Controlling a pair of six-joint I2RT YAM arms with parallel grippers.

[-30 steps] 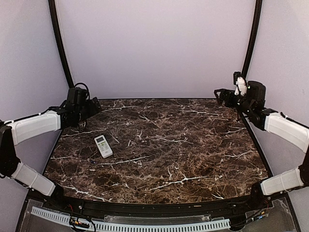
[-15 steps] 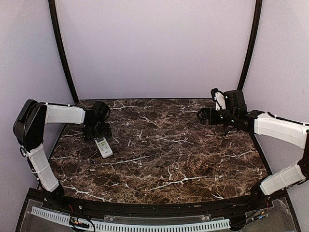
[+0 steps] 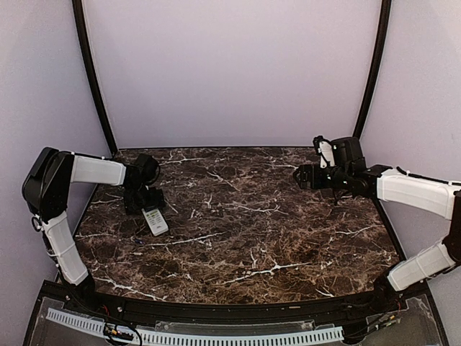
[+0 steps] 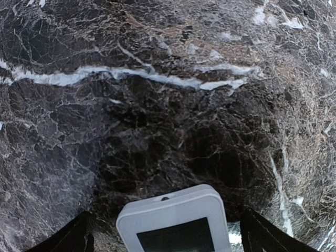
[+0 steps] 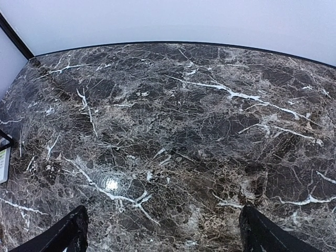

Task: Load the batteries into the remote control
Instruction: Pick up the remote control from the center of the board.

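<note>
Directly under my left gripper (image 3: pixel 146 203), between its two dark fingers (image 4: pixel 73 239), lies the remote control (image 4: pixel 176 223). It rests flat and face up on the dark marble table (image 3: pixel 252 223). Only the end with the display window (image 4: pixel 181 239) shows from the wrist camera. One finger stands off to each side of the white casing, with bare marble in both gaps, and neither touches it. The jaws are spread wide and hold nothing. Seen from above, the hand hangs over the far end of the remote, and the rest of its body extends out from under the hand toward the near edge, slightly angled.

Well away on the opposite side of the table, my right gripper (image 3: pixel 298 175) hovers above bare marble. It is likewise spread wide and empty, pointing across the table. I can make out what look like the batteries on the marble just left of the remote's near end.

My reading is that the task has barely begun. The step in hand is taking hold of the remote, probably to turn it over for the battery cover. To do this well, I would turn the wrist until the fingers run parallel to the long edges. I would then come straight down until the tips nearly meet the marble, and close gently on the side walls, not on the window. Closing off-centre would likely make the smooth casing skid or pivot away.
</note>
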